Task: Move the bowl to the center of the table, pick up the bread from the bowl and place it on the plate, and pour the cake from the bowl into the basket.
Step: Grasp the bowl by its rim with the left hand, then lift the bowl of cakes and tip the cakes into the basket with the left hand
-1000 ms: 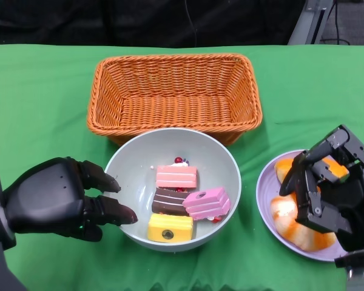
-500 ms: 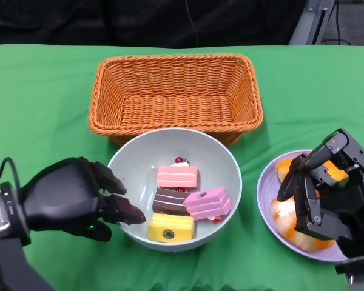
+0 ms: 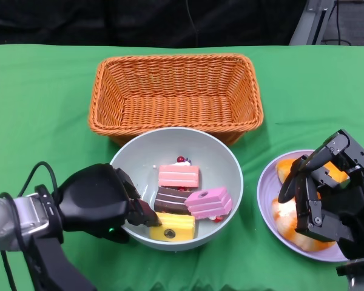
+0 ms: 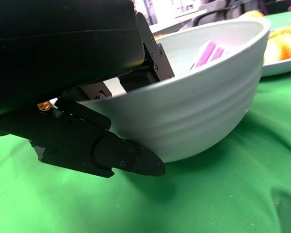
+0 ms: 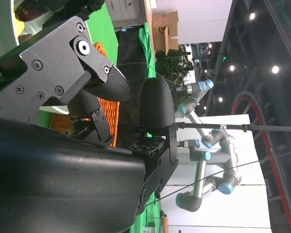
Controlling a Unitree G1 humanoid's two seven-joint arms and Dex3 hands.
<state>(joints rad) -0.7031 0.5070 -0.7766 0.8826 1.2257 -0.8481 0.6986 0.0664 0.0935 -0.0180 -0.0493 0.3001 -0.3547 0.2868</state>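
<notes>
Green table (image 3: 42, 109): left hand (image 3: 100, 203) reaches for bowl (image 3: 221, 160).

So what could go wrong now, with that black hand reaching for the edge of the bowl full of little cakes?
The left hand reaches for the grey bowl only at one side of its rim, so the bowl might tip or slip when lifted. The toy cakes lie loose and could spill onto the green cloth instead of into the wicker basket. The basket sits very near the bowl's far rim, so a clumsy lift could knock it.

basket (image 3: 176, 91) stands just behind bowl (image 3: 227, 167); plate (image 3: 266, 194) flanks its right.
</notes>
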